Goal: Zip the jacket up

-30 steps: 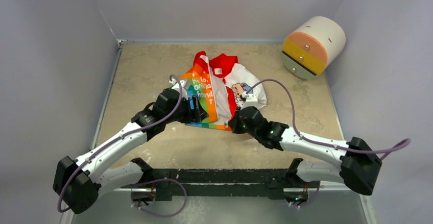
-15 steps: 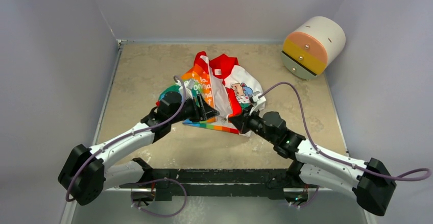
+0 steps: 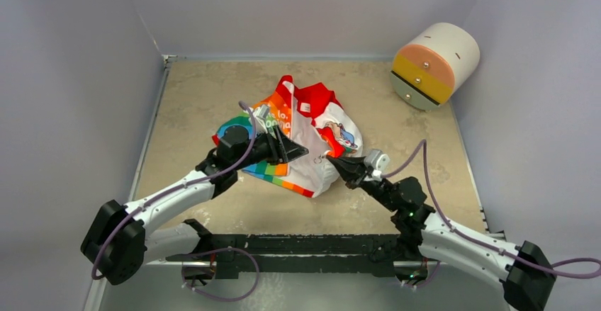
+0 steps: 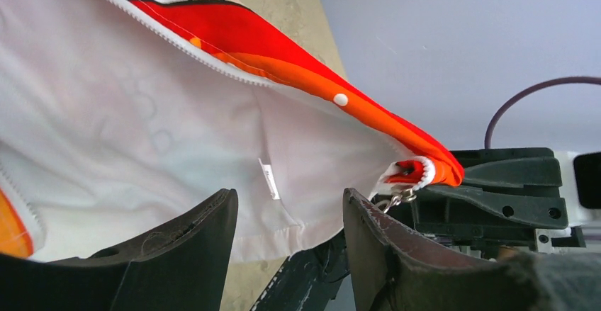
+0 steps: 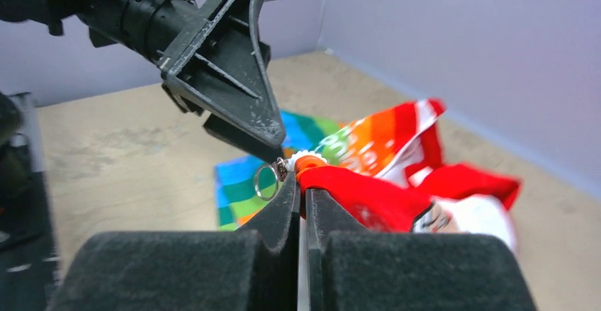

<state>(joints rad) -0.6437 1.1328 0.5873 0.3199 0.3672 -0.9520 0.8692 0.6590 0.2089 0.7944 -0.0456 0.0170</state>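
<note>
The jacket (image 3: 315, 123) is bunched mid-table, with its red hood to the back and its rainbow panel (image 3: 264, 169) to the near left. My right gripper (image 3: 332, 162) is shut on the jacket's red-orange bottom corner (image 5: 333, 183) and holds it off the table. The metal zip pull ring (image 5: 267, 181) hangs just left of those jaws. My left gripper (image 3: 298, 152) stands open beside that corner. The white lining (image 4: 142, 112) lies past its fingers (image 4: 191, 247), and the ring (image 4: 401, 196) sits just beyond the right finger. Nothing is pinched in it.
A white cylinder with an orange and yellow face (image 3: 434, 61) lies at the back right corner. Grey walls close in the left, back and right sides. The beige tabletop (image 3: 198, 98) shows around the jacket.
My right gripper has lifted the jacket's corner, drawing the fabric taut. My left gripper has moved right toward that corner and narrowed somewhat.
</note>
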